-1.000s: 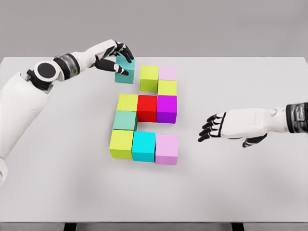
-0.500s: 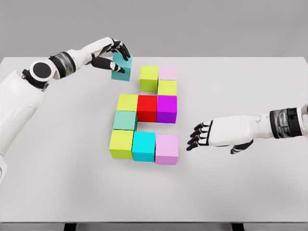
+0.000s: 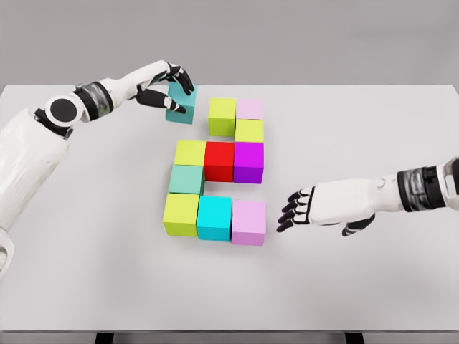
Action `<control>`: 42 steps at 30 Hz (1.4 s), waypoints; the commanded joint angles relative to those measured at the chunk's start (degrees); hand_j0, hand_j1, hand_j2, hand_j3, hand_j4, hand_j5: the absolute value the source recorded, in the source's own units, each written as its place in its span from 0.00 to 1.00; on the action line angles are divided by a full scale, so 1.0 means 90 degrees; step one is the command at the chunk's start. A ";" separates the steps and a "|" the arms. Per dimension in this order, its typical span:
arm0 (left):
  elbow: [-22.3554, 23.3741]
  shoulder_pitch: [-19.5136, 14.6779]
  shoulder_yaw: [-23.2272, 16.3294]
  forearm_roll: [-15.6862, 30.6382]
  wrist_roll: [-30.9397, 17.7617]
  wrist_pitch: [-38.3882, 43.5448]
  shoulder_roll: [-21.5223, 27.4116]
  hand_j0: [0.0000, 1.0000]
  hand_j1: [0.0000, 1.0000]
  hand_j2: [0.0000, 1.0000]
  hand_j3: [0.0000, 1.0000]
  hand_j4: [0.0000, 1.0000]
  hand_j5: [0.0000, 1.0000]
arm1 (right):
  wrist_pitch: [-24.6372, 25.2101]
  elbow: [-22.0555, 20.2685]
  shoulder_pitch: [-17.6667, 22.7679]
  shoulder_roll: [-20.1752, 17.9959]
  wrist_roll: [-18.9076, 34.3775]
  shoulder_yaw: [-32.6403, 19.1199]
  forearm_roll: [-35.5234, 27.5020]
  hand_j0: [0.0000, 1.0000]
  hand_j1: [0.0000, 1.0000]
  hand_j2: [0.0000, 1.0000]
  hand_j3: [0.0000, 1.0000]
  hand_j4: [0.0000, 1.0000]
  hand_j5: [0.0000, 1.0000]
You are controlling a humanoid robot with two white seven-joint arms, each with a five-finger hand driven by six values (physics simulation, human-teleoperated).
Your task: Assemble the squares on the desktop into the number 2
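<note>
On the pale grey surface (image 3: 373, 129), ten coloured cubes sit packed together at the centre of the frame. The top row has a lime cube (image 3: 222, 115) with a pale pink cube (image 3: 249, 109) touching its right side, and a yellow-green cube (image 3: 249, 130) just below the pink one. The middle row runs yellow-green (image 3: 190, 153), red (image 3: 219, 160), magenta (image 3: 249, 161), all touching. Below the left end sits a muted green cube (image 3: 186, 179), and the bottom row runs lime (image 3: 181, 213), cyan (image 3: 214, 217), lilac (image 3: 249, 221).

In the upper left of the frame, the left hand (image 3: 163, 86) has its fingers closed around a teal cube (image 3: 181, 107), dark fingertips over its top and left face. That cube stands a little left of the top lime cube, with a clear gap between them; it looks slightly tilted, though whether it rests on the surface or is held just off it is hard to tell.

At the right of the frame, the right hand (image 3: 323, 208) lies low over the surface, palm down, fingers spread and holding nothing, their dark tips just beside the lilac cube without touching it.
</note>
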 commanded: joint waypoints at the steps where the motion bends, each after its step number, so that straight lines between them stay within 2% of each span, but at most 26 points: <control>1: 0.0073 0.0000 0.0010 -0.0002 0.0009 -0.0004 -0.0054 0.42 0.42 0.42 0.42 0.42 0.42 | 0.0015 -0.0001 0.0000 -0.0002 -0.0002 0.0051 -0.0035 1.00 1.00 1.00 1.00 1.00 1.00; 11: 0.0415 -0.0049 0.0010 -0.0070 0.0019 -0.0014 -0.0191 0.42 0.42 0.42 0.42 0.42 0.42 | 0.0015 -0.0001 -0.0039 0.0115 -0.0002 0.0129 -0.0035 1.00 1.00 1.00 1.00 1.00 1.00; 29: 0.0503 -0.0098 0.0010 -0.0099 0.0029 -0.0288 -0.0406 0.42 0.42 0.42 0.42 0.42 0.42 | 0.0015 -0.0001 -0.0176 0.0321 -0.0002 0.0178 -0.0035 1.00 1.00 1.00 1.00 1.00 1.00; 32: 0.0503 -0.0088 0.0010 -0.0090 0.0029 -0.0346 -0.0406 0.48 0.48 0.48 0.48 0.48 0.48 | 0.0015 -0.0001 -0.0186 0.0340 -0.0002 0.0178 -0.0035 1.00 1.00 1.00 1.00 1.00 1.00; 35: 0.0503 -0.0088 0.0010 -0.0099 0.0029 -0.0502 -0.0406 0.63 0.63 0.63 0.63 0.63 0.63 | 0.0015 0.0008 -0.0186 0.0340 -0.0002 0.0178 -0.0035 1.00 1.00 1.00 1.00 1.00 1.00; 38: 0.0503 -0.0088 0.0010 -0.0099 0.0029 -0.0502 -0.0406 0.73 0.73 0.73 0.73 0.73 0.73 | 0.0015 0.0048 -0.0225 0.0291 -0.0002 0.0198 -0.0025 1.00 1.00 1.00 1.00 1.00 1.00; 42: 0.0503 -0.0088 0.0020 -0.0090 0.0029 -0.0502 -0.0396 0.79 0.79 0.79 0.79 0.79 0.79 | 0.0015 0.0077 -0.0225 0.0184 -0.0002 0.0198 -0.0025 1.00 1.00 1.00 1.00 1.00 1.00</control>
